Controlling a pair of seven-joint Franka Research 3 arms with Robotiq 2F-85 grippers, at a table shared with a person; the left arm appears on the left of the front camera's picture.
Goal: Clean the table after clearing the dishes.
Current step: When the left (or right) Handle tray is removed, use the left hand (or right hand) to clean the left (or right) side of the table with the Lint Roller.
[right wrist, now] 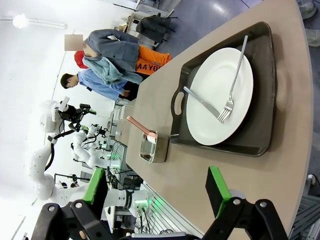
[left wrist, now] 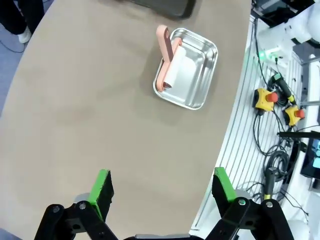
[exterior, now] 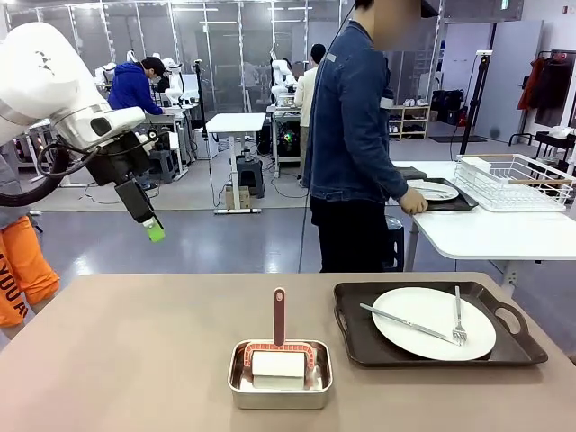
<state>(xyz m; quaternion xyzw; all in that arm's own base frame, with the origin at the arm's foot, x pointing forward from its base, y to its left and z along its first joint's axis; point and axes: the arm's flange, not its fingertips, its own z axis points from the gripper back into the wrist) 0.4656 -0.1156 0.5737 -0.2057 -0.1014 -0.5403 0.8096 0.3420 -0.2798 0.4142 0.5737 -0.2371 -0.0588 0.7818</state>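
One dark brown rectangular handled tray (right wrist: 200, 145) with its round white plate (right wrist: 215, 100) lies ahead of the wide-open right pincer (right wrist: 156, 187) on the beige-brown surface (right wrist: 280, 190) — best to grip a handle and lift level; the left pincer (left wrist: 162, 185) is wide too.

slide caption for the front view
Person's hand on a tray at the white table; plated tray, roller pan on beige table.

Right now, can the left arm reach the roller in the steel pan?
Probably yes: the left gripper hangs open above the table, and the roller sits in the pan, handle up, nothing between.
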